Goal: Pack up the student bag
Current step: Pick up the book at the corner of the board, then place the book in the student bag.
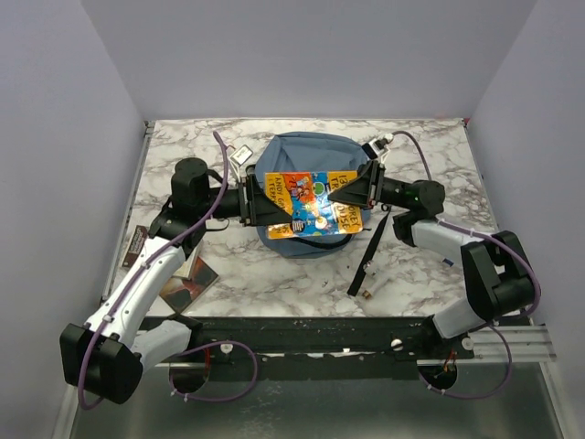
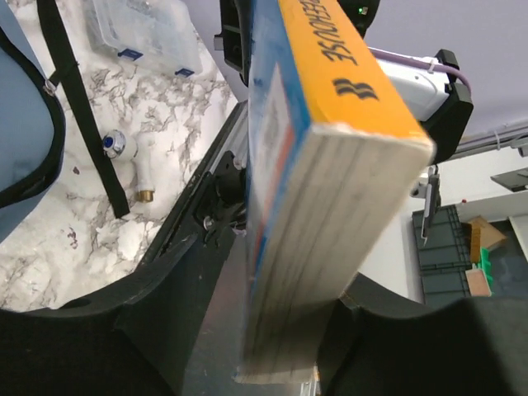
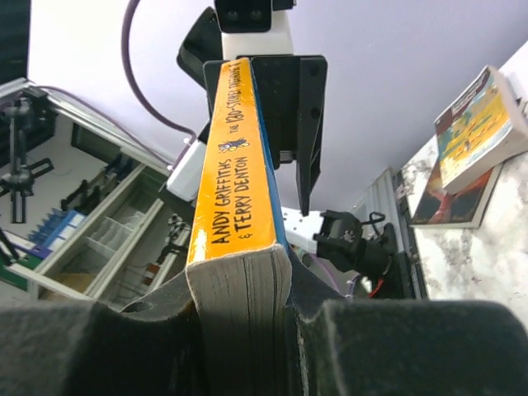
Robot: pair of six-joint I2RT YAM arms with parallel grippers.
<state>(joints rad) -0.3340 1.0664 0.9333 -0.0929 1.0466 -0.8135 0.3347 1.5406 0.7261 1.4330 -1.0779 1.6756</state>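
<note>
The book (image 3: 239, 190) carries the only legible print. Its orange spine reads "ANDY GRIFFITHS & TERRY DENTON" in black capitals. From the left wrist, the spine (image 2: 330, 58) shows just the title's end — "EEHOUSE". From above, the cover (image 1: 313, 203) lettering is partly legible.

Marble tbl (image 1: 274, 283); clear plastic case (image 2: 148, 33) right side; dark book (image 1: 189, 279) nr L edge.

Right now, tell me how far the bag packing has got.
Done: nothing visibly packed; the student bag shows no contents. In hand: the orange book hangs above it, clamped by the right gripper, the left gripper loose around its other end. Left: get that book in, then the two books lying on the table.
</note>
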